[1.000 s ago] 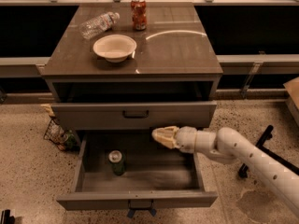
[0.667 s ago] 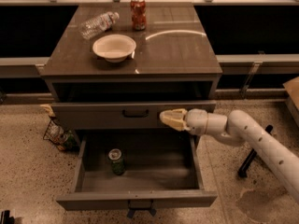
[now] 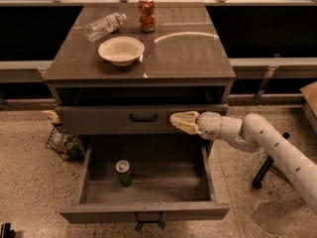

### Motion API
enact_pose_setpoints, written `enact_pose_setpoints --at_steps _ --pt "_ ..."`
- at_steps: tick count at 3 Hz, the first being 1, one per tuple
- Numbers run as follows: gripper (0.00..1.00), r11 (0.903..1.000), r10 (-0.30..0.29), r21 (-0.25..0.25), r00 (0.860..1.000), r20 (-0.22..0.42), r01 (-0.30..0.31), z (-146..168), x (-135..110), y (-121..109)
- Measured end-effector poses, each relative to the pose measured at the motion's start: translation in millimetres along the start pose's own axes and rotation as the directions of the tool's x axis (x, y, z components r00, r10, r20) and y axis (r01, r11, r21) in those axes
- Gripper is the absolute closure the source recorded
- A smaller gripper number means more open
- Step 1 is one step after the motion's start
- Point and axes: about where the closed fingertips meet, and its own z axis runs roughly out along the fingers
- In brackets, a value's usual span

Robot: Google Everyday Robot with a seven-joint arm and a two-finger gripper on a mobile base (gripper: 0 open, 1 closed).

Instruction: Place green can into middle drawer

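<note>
The gripper [image 3: 184, 122] is being held level in front of the shallower drawer front [image 3: 104, 119], just right of its black bar handle [image 3: 143, 117], with its tips pointing left. Its jaws are being kept part open, and nothing is being gripped between them. The green can [image 3: 124, 172] is being left standing inside the middle drawer [image 3: 188, 211], on the grey floor, well below the gripper and off to the left of its tips, apart from them. The can's long axis is being kept vertical, with the silver top facing up. Only one arm is being used, so the can is judged to be within its reach only by a drop down and leftward. The placing is being judged as done, with the drawer lying open.
</note>
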Motion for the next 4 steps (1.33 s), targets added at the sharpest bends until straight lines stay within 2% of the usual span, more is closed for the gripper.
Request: enact_pose_setpoints --at_steps 1,2,3,4 --pt "0.70 0.9986 0.015 -0.051 0.999 0.039 -0.013 9 1 3" --pt "0.93 0.9974 0.002 -0.071 0.997 0.079 0.003 -3 -12 25" --pt "1.00 0.9977 -0.034 -0.057 0.998 0.054 0.037 -24 -40 65" --pt "1.00 0.9898 -0.131 -0.051 0.991 0.040 0.133 -22 -93 97"
